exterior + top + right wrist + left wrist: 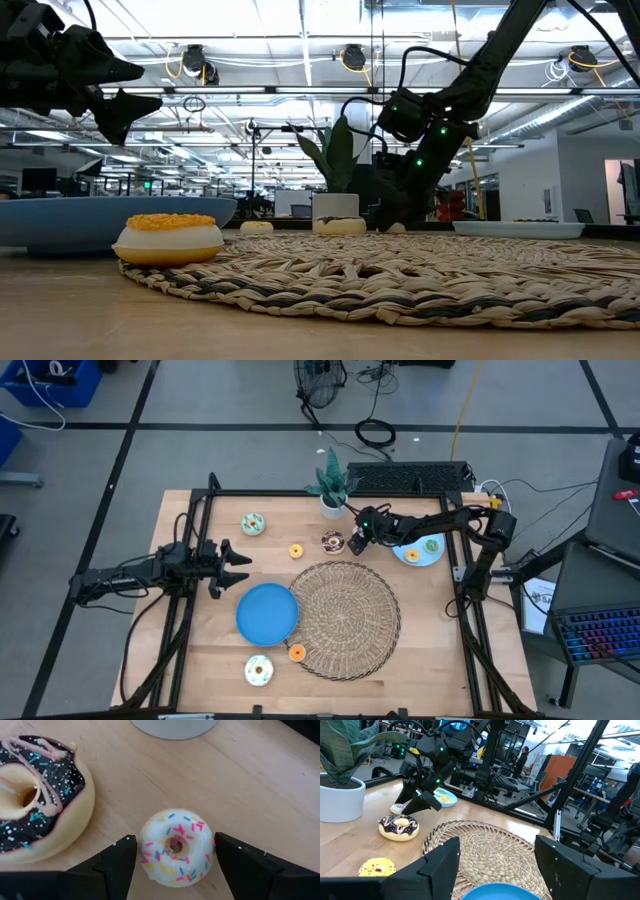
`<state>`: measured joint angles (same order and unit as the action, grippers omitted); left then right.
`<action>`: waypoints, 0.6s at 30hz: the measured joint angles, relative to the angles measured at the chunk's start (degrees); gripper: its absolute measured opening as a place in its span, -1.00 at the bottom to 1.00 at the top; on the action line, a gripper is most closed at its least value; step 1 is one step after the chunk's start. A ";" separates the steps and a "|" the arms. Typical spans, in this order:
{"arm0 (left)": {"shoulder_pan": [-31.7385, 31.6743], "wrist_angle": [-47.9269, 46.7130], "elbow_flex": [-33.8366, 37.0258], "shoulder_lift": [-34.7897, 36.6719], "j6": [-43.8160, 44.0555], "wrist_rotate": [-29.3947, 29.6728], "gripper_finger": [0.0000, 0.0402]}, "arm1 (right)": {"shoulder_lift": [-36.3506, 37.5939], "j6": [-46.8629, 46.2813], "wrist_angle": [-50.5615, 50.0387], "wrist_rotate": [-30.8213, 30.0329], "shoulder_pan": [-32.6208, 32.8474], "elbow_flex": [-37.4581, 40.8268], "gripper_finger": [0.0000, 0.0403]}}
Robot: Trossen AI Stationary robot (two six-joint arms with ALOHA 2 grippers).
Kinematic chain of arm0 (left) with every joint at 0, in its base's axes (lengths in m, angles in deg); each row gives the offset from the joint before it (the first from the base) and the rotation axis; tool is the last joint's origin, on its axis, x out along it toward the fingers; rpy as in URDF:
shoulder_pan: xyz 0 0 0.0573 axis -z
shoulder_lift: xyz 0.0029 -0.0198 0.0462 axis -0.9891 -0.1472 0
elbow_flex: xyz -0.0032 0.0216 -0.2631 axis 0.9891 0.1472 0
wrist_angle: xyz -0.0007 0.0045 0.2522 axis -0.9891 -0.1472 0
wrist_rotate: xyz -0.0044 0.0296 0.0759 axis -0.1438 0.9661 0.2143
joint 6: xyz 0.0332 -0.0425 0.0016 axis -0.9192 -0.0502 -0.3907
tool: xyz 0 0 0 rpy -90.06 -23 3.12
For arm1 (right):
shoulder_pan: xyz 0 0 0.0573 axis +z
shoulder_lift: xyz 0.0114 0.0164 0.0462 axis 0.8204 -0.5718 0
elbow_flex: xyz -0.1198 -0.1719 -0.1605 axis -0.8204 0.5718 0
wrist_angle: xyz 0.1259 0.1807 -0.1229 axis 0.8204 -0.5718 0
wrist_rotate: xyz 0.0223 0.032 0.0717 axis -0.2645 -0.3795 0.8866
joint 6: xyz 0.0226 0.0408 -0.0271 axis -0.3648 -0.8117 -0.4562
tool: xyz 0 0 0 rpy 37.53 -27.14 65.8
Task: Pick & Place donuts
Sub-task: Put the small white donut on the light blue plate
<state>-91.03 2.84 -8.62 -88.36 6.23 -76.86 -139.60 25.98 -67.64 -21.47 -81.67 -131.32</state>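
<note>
Right wrist view showed the right hand (172, 857) low over the wooden surface (260, 775), its fingers apart on either side of a small white donut (175, 851) with coloured sprinkles, not yet touching it. That straddling pose looked like the set-up for a pinch. Just beside it lay a larger chocolate-iced donut (35, 795), near the white plant pot (331, 507). From above, the other donuts were scattered: a mint one (253, 523), a yellow one (296, 550), an orange one (297, 653) at the wicker mat's (345, 620) edge, a pale one (259, 670), and two on the light plate (405, 556), probably the drop-off spot. The left hand (238, 568) waited with its fingers apart, raised beside the blue plate (266, 614). No readable writing or labels showed anywhere.
</note>
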 joint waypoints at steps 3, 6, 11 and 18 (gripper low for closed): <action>0.01 0.00 0.00 0.00 0.00 0.00 0.27 | 0.00 0.00 -0.01 -0.03 0.00 0.00 0.26; 0.01 0.00 0.00 0.00 0.00 0.00 0.27 | 0.00 0.00 -0.02 -0.15 0.00 0.00 0.26; 0.00 0.00 0.00 0.00 0.00 0.00 0.27 | 0.00 -0.76 -0.97 -3.14 0.02 0.04 0.26; 0.00 0.00 0.00 0.00 0.00 0.00 0.27 | 0.00 -0.85 -0.91 -2.96 0.02 0.04 0.26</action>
<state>-91.03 2.84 -8.62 -88.36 6.23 -76.86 -139.60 25.13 -68.54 -24.42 -81.65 -131.28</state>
